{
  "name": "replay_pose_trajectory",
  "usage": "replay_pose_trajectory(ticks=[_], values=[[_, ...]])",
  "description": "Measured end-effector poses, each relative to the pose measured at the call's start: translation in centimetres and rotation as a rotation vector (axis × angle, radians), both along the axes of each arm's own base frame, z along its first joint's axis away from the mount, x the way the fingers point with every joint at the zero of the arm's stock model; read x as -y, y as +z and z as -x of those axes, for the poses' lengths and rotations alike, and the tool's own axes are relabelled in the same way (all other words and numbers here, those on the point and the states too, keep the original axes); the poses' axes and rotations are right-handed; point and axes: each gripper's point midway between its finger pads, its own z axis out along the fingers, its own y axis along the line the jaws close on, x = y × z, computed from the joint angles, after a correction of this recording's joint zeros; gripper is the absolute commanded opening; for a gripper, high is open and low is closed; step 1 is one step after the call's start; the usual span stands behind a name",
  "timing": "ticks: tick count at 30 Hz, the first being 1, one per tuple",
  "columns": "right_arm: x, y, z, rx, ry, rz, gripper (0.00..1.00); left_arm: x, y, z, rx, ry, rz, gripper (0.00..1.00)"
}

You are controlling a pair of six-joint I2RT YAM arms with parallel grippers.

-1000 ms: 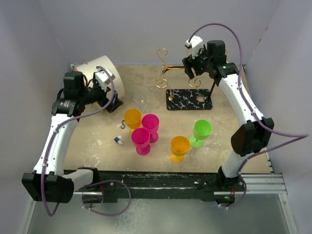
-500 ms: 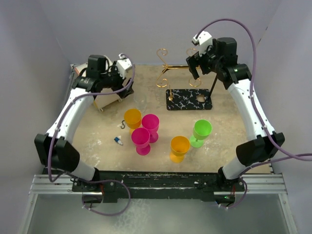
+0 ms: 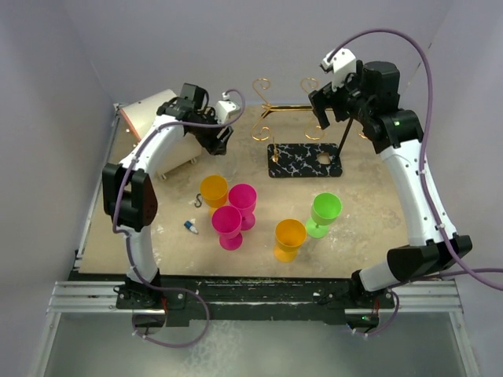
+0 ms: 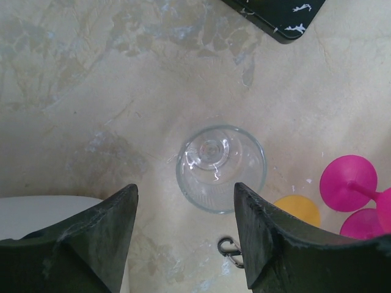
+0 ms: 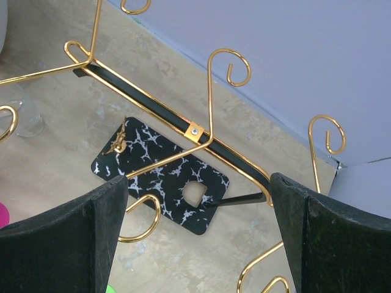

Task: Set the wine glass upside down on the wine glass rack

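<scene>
Wine glass (image 4: 221, 168): clear, standing on the table (image 4: 91, 91) near the wine glass rack (image 5: 153, 162), not yet lifted.
Left gripper (image 4: 186, 189): poised above the glass, jaws apart, gripping nothing.
Right gripper (image 5: 198, 179): spread wide over the rack, empty.
Remaining: grasp, invert, hang.

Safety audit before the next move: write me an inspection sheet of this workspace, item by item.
Surface: beige marbled tabletop, white scuffs.
Job's things: clear wine glass standing mouth up on the table; gold wire wine glass rack with curled ends on a black marbled base, no glass on it.
Clutter: plastic orange goblets, pink goblets, green goblet; white cylinder on its side; small blue-white item; metal clip.
Grippers: left gripper open over the glass, no contact seen; right gripper open over the rack, holding nothing.
Cables: purple cables loop from both arms.
Surroundings: plain pale walls on three sides; metal rail at the near edge.
</scene>
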Motion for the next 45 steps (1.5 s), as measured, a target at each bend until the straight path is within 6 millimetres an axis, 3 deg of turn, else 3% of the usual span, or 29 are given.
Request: replay_pose_trajectory(ticks=[7, 15, 24, 31, 39, 42, 45], values=[[0.5, 0.4, 0.5, 0.013, -0.020, 0.005, 1.00, 0.8, -2.5, -0.7, -0.074, -0.002, -0.020, 0.61], [0.6, -0.7, 0.5, -0.012, -0.024, 0.013, 1.00, 0.5, -4.8, -0.8, -0.134, 0.015, -0.057, 0.33], [0.7, -1.5, 0.5, -0.029, -0.031, 0.021, 1.00, 0.6, -4.9, -0.8, -0.138, 0.002, -0.054, 0.00], [1.0, -1.5, 0.4, -0.026, -0.046, 0.027, 1.00, 0.5, -4.7, -0.7, -0.135, -0.008, -0.066, 0.00], [1.0, -1.4, 0.4, -0.026, -0.047, 0.026, 1.00, 0.0, -2.0, 0.0, -0.112, 0.003, -0.083, 0.00], [0.9, -0.9, 0.5, -0.019, -0.042, 0.012, 1.00, -1.1, 0.9, 0.7, -0.068, 0.028, -0.109, 0.00], [0.2, 0.4, 0.7, 0.004, -0.013, -0.021, 1.00, -2.4, 5.3, 1.4, 0.027, 0.065, -0.129, 0.00]])
